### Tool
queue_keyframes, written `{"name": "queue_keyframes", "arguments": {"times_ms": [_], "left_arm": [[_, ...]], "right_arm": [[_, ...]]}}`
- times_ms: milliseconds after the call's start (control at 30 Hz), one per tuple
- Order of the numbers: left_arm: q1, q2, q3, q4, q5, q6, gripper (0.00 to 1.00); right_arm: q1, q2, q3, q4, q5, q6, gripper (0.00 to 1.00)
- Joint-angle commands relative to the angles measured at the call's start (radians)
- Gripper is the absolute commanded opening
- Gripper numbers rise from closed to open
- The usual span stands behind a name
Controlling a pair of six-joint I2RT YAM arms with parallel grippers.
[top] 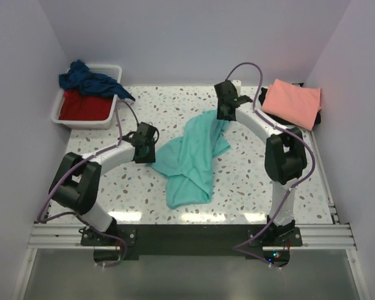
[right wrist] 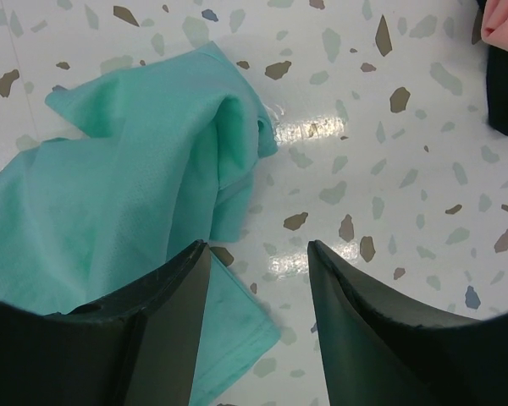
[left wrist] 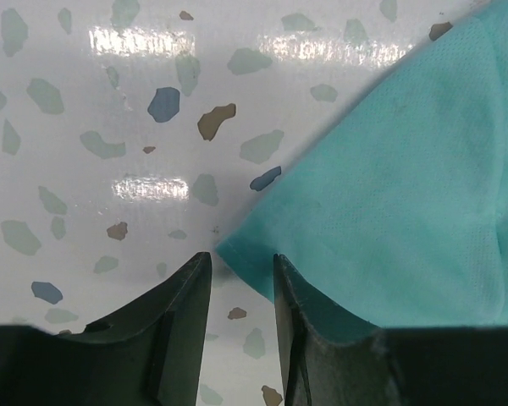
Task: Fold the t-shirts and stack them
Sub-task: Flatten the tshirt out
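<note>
The turquoise-teal t-shirt [top: 192, 157] lies crumpled in the middle of the table. My left gripper [top: 151, 154] is at its left edge. In the left wrist view the gripper [left wrist: 241, 266] is open by a narrow gap, and a corner of the teal shirt [left wrist: 389, 169] lies between the fingertips. My right gripper [top: 222, 117] is over the shirt's far right end. In the right wrist view it [right wrist: 258, 249] is half open and empty, with the teal cloth [right wrist: 127, 169] under and beside its left finger. A folded salmon-pink shirt [top: 292, 102] lies on a black one [top: 317, 117] at the far right.
A white tub [top: 110, 66] at the far left holds a red shirt [top: 84, 106], with a navy blue shirt [top: 90, 80] draped over its rim. Walls close in the table on three sides. The pink shirt [right wrist: 504, 21] and black shirt [right wrist: 506, 93] show at the right wrist view's top right.
</note>
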Motion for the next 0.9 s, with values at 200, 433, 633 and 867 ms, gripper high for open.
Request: {"name": "queue_keyframes", "arguments": {"times_ms": [200, 433, 633, 867], "left_arm": [[0.008, 0.074, 0.029, 0.046, 0.057, 0.006, 0.41], [0.011, 0.103, 0.061, 0.037, 0.055, 0.022, 0.26], [0.021, 0.084, 0.125, 0.006, 0.031, 0.048, 0.0], [0.024, -0.001, 0.355, -0.098, -0.026, 0.118, 0.0]], "right_arm": [[0.003, -0.089, -0.026, 0.02, -0.02, 0.022, 0.53], [0.003, -0.104, -0.037, 0.025, -0.036, 0.028, 0.52], [0.005, -0.13, -0.068, 0.023, -0.035, 0.031, 0.51], [0.005, -0.208, -0.141, 0.022, 0.011, 0.028, 0.51]]}}
